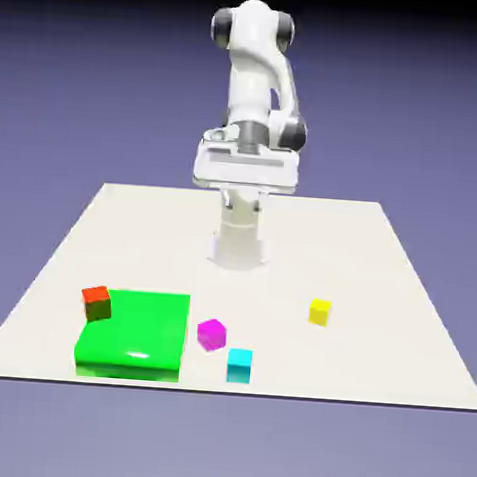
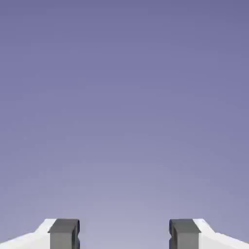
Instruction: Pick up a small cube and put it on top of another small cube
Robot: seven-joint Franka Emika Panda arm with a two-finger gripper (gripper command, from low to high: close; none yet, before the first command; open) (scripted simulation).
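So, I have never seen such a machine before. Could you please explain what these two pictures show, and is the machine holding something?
Both pictures are computer-rendered. The white machine is a robot arm standing near the middle of a pale table. The exterior view comes from a fixed camera across the table. The hand view comes from a camera on the arm's hand: the two grey pieces at the bottom are the fingertips of its gripper. They stand apart with only blue-violet backdrop between them, so it holds nothing. On the table lie a small yellow cube, a magenta cube, a cyan cube, and a flat green block with a red cube at its corner.
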